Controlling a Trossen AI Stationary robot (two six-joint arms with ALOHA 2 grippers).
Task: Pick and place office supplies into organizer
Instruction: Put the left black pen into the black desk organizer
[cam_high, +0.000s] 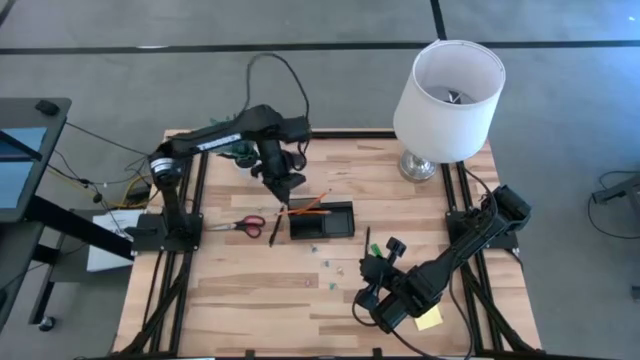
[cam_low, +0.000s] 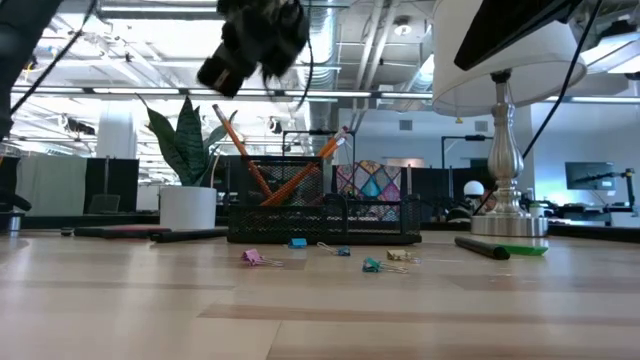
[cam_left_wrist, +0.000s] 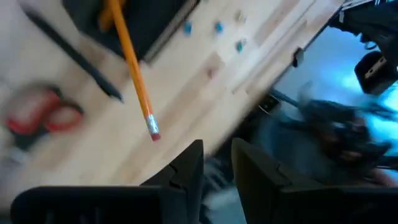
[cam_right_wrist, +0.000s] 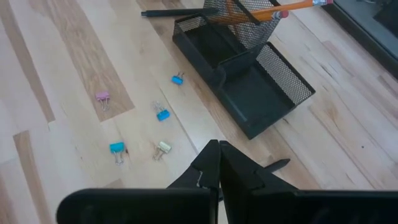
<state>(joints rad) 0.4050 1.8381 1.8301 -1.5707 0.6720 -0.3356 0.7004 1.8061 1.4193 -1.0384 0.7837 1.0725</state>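
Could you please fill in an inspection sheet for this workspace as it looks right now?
Surface: wooden table, bare at the near left.
Job's things: black mesh organizer holds orange pencils leaning in its cup; red-handled scissors and a black pen lie left of it; small clips are scattered in front; a yellow sticky-note pad lies under the right arm.
Clutter: white-shaded lamp at the far right; potted plant at the far left.
Grippers: left gripper is above the organizer's left end, slightly open, empty; right gripper is shut, empty, at the near right.
Cables: black cable loops over the left arm.
Surroundings: grey floor, open office behind.
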